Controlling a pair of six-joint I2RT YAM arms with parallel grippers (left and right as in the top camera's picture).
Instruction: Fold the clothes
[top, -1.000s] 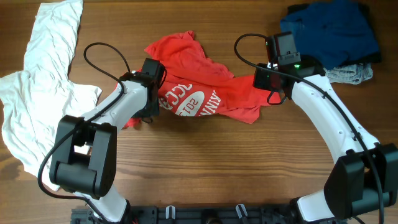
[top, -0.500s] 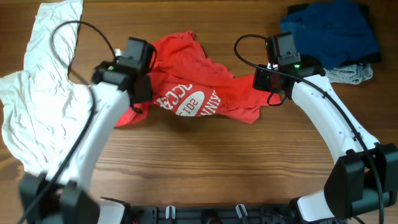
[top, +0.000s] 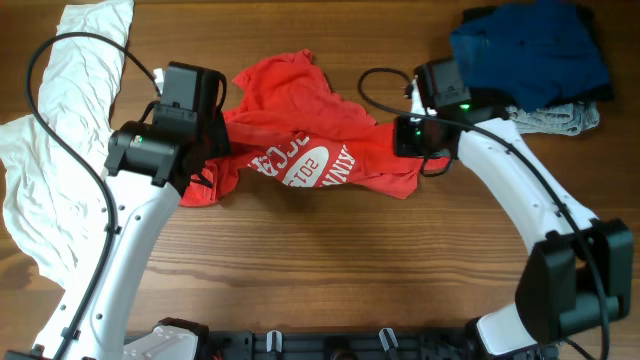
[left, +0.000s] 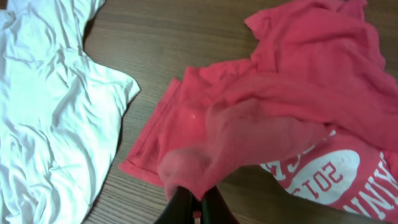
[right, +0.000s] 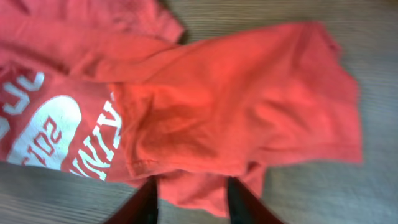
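- A large white shirt (top: 60, 150) was spread, rumpled, at the far left of the wooden table (top: 330, 270), apart from the red cloth.
- The left gripper (left: 194, 204) was seen in the left wrist view with its fingers pressed together, and a bunched fold of the red T-shirt (top: 320, 130) was pinched between them.
- From that pinch the fabric was drawn up toward the camera, while the hemmed left edge of the garment lay on the wood just beside the white shirt.
- The red T-shirt was found crumpled at the middle of the table, between the two arms, with its white lettering (top: 305, 165) turned upward and partly creased.
- The right gripper (right: 194, 200) was placed at the shirt's right end; its fingers (right: 146, 202) were held apart, the red hem was seen between them, and no clamping on the cloth could be made out.
- A dark blue garment (top: 530, 55) was heaped at the far right corner.
- A grey piece (top: 565, 118) was tucked against the blue heap's lower edge.
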